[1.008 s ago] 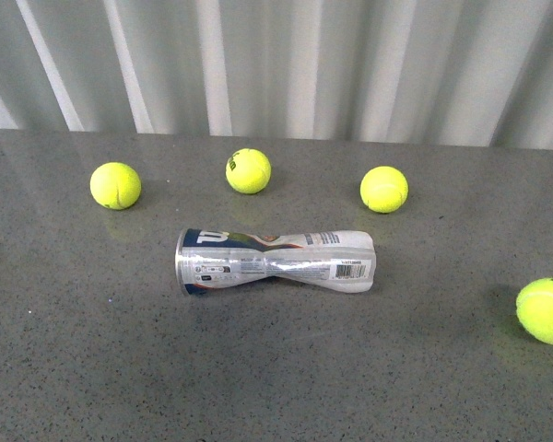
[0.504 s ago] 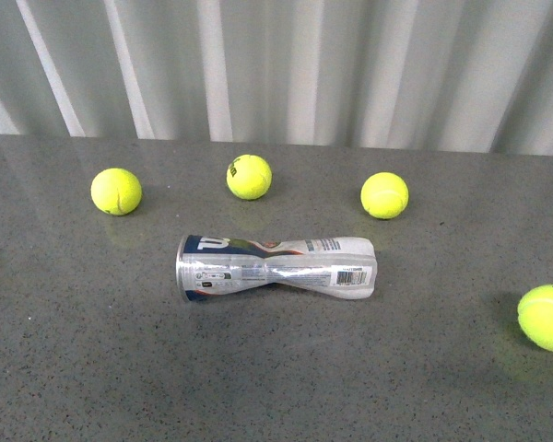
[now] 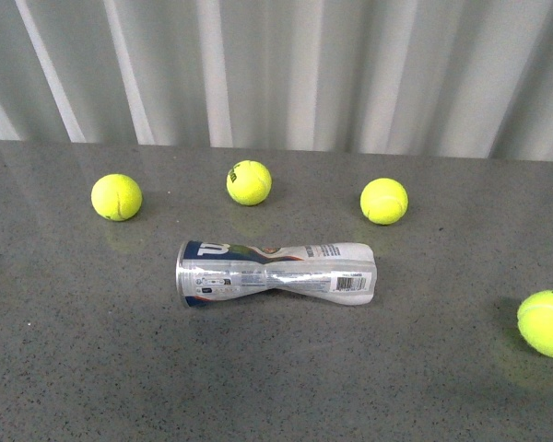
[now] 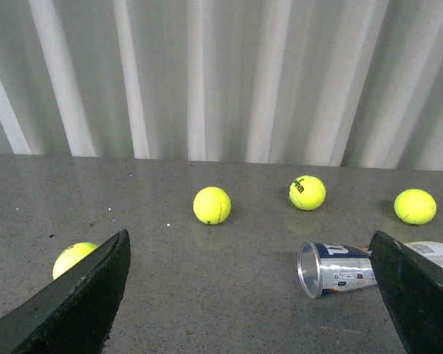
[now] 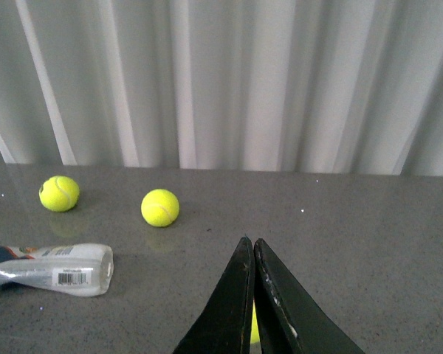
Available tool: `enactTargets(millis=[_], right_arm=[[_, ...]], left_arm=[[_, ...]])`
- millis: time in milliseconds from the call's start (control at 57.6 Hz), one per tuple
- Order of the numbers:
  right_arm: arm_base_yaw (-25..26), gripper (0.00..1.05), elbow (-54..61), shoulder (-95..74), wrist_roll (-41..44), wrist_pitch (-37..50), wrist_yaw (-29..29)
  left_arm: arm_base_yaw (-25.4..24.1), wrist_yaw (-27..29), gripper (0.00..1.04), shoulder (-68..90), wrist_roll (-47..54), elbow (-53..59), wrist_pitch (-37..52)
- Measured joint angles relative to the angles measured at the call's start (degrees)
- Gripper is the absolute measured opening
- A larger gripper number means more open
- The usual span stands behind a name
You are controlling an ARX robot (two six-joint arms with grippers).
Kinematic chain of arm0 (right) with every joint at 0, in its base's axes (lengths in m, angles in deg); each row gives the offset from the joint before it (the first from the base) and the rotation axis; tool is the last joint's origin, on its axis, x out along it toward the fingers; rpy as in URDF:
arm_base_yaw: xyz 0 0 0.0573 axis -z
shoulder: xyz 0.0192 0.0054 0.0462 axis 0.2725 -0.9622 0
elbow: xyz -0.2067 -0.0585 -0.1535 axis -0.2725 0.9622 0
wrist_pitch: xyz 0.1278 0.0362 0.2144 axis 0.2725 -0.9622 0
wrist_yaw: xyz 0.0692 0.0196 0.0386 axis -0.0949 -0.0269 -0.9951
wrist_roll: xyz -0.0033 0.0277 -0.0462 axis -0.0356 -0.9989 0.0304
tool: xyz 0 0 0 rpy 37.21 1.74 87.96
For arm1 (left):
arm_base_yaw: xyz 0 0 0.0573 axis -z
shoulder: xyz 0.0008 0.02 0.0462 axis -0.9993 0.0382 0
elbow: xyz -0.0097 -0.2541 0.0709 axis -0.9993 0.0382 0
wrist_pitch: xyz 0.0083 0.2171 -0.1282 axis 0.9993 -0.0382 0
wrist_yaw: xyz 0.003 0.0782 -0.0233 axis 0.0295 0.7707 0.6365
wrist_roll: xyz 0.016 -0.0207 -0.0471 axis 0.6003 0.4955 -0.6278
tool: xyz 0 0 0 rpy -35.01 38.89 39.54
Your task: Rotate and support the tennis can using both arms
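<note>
Ahead of the left pincer, over toward the right arm's side: tennis can, flat on its side on the grey speckled surface. Shows its open round mouth to this pincer; middle hidden behind one dark finger. Left pincer spread wide, fingers well apart, only bare surface between them. Touches nothing.

Beyond that pincer, in a loose row before the ribbed wall: left ball, middle ball, right ball. Just behind the other finger, a half-hidden ball.

Ahead of the right pincer, off toward the left arm's side and well apart from it: the can's closed end, barcode facing up. Right pincer pressed together, tips touching, pinching nothing. Directly under the joined fingers, a sliver of yellow, too little showing to name.

Seen from between the arms: can lying crosswise, squeezed in at the waist, blue-and-white label on top, mouth toward the left arm's side. Rests alone, touching no ball. Near the right arm's side, at the frame's border, an edge ball.
</note>
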Motion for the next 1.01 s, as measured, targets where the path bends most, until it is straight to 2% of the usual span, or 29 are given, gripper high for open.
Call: enactTargets(millis=[261,400,434,469,539,643,712,869,1008], right_arm=[[0.0,0.05,0.0,0.07,0.0,0.02,0.0],[0.0,0.4,0.0,0.09,-0.04,0.02,0.0],[0.0,0.48,0.0,0.11,-0.07,0.02,0.02],[0.0,0.57,0.0,0.11,-0.04,0.02,-0.13],[-0.07,0.7,0.0,0.15,-0.09,0.02,0.04],[-0.04,0.87,0.0,0.15,-0.09,0.0,0.0],[-0.04,0.99,0.0,0.15,-0.09,0.02,0.0],[-0.07,0.97,0.0,0.15,-0.11,0.02,0.04],[-0.04,0.98,0.0,0.15,-0.13,0.02,0.0]], left_arm=[[0.0,0.0,0.98,0.0,0.0,0.0,0.0],[-0.24,-0.85,0.98,0.59,-0.22,-0.22,-0.7],[-1.31,-5.46,0.98,5.9,-1.73,-3.67,-8.76],[-0.46,-5.29,0.98,14.8,-1.7,-7.17,-9.73],[1.77,-3.21,0.98,27.28,-0.59,-11.52,-2.49],[4.7,-6.14,0.98,49.33,0.37,-21.0,13.81],[6.12,-7.21,0.98,62.64,0.55,-27.8,19.41],[8.41,-9.84,0.98,90.62,-1.49,-42.18,18.23],[9.16,-11.17,0.98,104.94,-3.72,-48.63,16.24]])
